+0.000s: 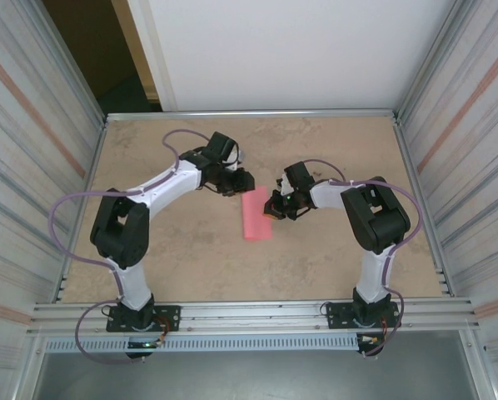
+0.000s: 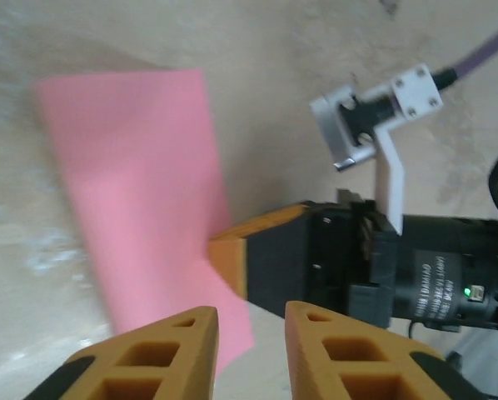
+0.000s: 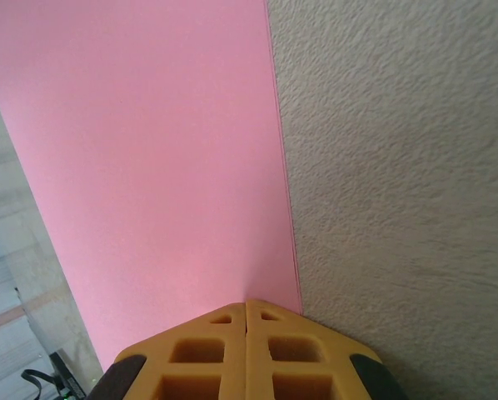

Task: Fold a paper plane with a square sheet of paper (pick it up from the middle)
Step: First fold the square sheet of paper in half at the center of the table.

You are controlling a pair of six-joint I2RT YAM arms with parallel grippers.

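The square sheet of paper (image 1: pixel 256 217) lies flat on the table's middle as a long pink rectangle, also plain in the left wrist view (image 2: pixel 141 192) and the right wrist view (image 3: pixel 149 150). A paper plane is out of view. My right gripper (image 1: pixel 274 208) is shut, its joined tips (image 3: pixel 247 302) resting on the sheet close to its right long edge; its orange finger (image 2: pixel 232 254) meets the paper there. My left gripper (image 1: pixel 241 185) hovers over the sheet's far end, open by a narrow gap (image 2: pixel 251 310) with nothing between the fingers.
The beige table (image 1: pixel 332 258) is boxed in by ribbed metal walls (image 1: pixel 474 167) on both sides and a rail (image 1: pixel 257 312) along the near edge. The right arm's white camera bracket (image 2: pixel 374 108) and body sit close beside my left fingers.
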